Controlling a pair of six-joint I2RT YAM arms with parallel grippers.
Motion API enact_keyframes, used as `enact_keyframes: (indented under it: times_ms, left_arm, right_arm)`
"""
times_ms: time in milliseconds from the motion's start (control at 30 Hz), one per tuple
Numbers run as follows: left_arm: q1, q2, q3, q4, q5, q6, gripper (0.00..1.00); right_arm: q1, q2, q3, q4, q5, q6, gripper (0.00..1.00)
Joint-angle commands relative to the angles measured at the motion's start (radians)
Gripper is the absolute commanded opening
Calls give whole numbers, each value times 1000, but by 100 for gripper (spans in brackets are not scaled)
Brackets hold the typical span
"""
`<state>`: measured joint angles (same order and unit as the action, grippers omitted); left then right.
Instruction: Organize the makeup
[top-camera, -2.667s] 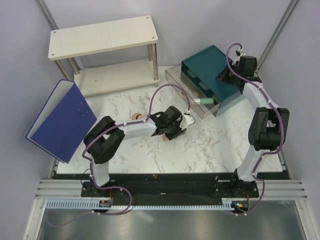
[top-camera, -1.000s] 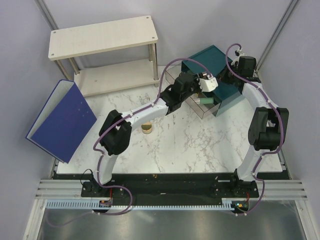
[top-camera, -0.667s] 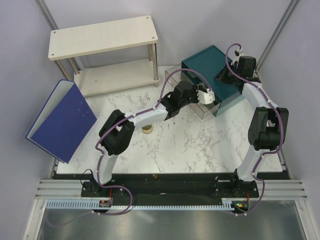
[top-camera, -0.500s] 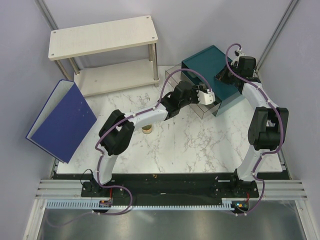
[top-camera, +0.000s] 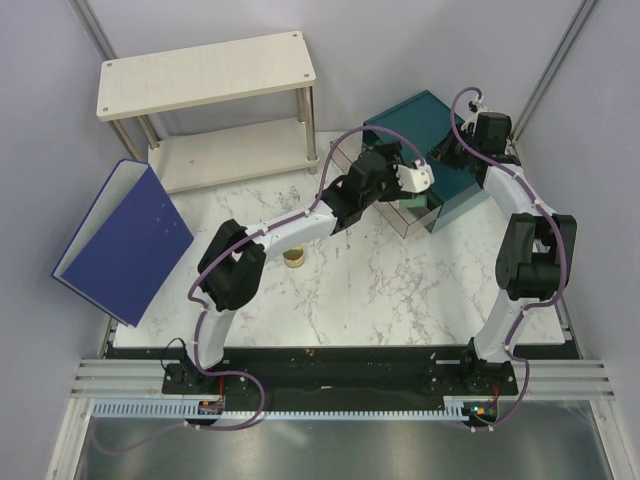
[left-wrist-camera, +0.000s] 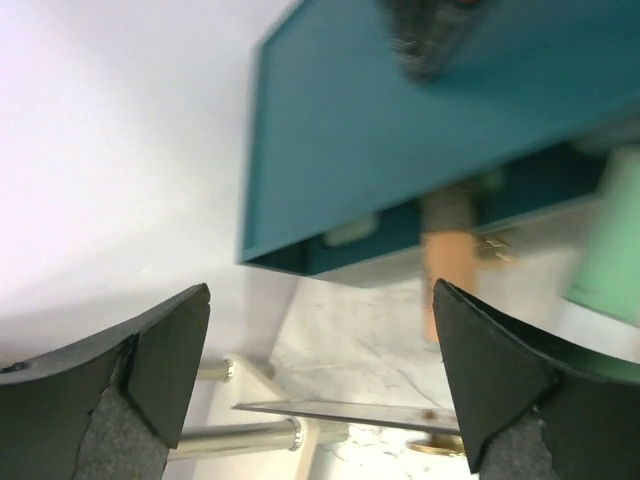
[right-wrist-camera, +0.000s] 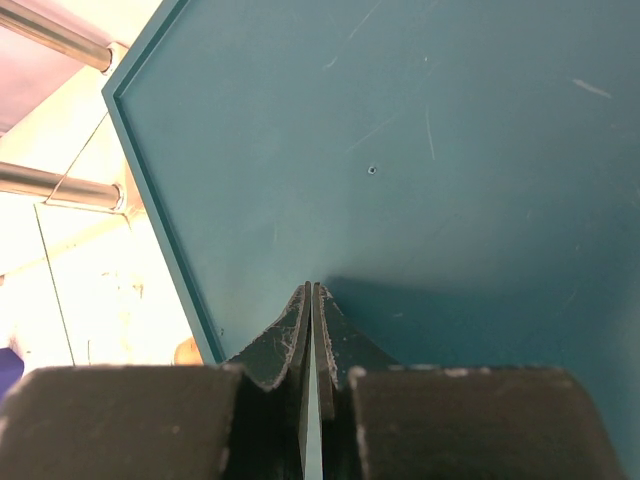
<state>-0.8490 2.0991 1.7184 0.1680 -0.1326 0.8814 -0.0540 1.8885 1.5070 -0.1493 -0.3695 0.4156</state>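
Jaws on the left gripper (left-wrist-camera: 320, 290) just sprang apart above the teal box's (top-camera: 410, 115) drawer (top-camera: 345, 150), likely dropping its load; the right gripper's (right-wrist-camera: 312, 300) are pressed together.

Top external: overhead-rear, looking down. Wrist views: close, both facing teal box (right-wrist-camera: 400, 150), shared by all.

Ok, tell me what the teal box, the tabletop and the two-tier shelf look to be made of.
Teal box: probably plastic; smooth matte panel with fine scratches in the right wrist view.
Tabletop: white with grey veins, marble or a marble-look laminate; cannot tell which.
Shelf: pale boards with faint grain, likely laminated wood board, on shiny metal posts.
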Motion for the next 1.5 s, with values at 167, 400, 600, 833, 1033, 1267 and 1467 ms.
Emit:
enact_keyframes:
  times_ms: [167, 400, 600, 833, 1033, 1267, 1467]
  left_arm:
    - [24, -160, 77, -83, -285, -250, 99]
    - [97, -318, -114, -355, -33, -613, 99]
    - [149, -312, -120, -479, 154, -769, 99]
    - [163, -191, -77, -515, 292, -818, 99]
    - [163, -97, 6, -501, 389, -843, 99]
    - [162, -22, 83, -374, 380, -901, 99]
    - [148, 53, 139, -260, 398, -938, 99]
  right_arm:
    - [11, 50, -51, -153, 23, -21, 10]
    - [9, 52, -51, -154, 24, -26, 10]
    - [13, 54, -57, -153, 21, -26, 10]
    - [13, 55, -62, -153, 18, -24, 10]
    - [13, 54, -67, -153, 18, -26, 10]
    - [13, 55, -64, -153, 14, -26, 11]
    - [13, 58, -60, -153, 17, -26, 11]
